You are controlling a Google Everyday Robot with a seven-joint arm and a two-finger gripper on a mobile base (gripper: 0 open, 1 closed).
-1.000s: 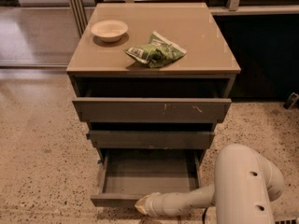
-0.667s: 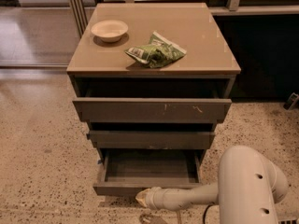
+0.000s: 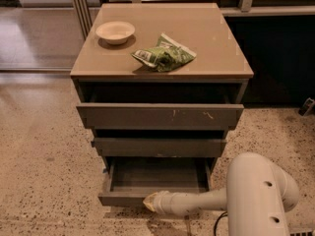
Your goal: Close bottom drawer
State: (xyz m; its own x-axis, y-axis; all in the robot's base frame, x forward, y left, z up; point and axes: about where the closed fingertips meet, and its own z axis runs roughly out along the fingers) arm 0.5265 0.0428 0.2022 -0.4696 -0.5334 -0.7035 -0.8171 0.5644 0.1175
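Note:
The bottom drawer (image 3: 123, 198) is the lowest of three dark grey-brown drawers in the cabinet. It stands partly open, and its empty shallow tray shows. My white arm reaches in from the lower right. My gripper (image 3: 149, 201) is at the arm's pale tip and presses against the drawer's flat front, near its middle. The middle drawer (image 3: 160, 146) is slightly out above it. The top drawer (image 3: 160, 116), wider and with pale scratches, sticks out less than the bottom one.
On the cabinet top (image 3: 216, 43) lie a pale bowl (image 3: 115, 32) and a green snack bag (image 3: 165, 56). The cabinet stands on speckled floor (image 3: 44, 171). A dark wall runs at the right, and metal rails stand at the back left.
The bottom drawer has slid inward, with less of its tray showing. My gripper has moved with its front toward the cabinet.

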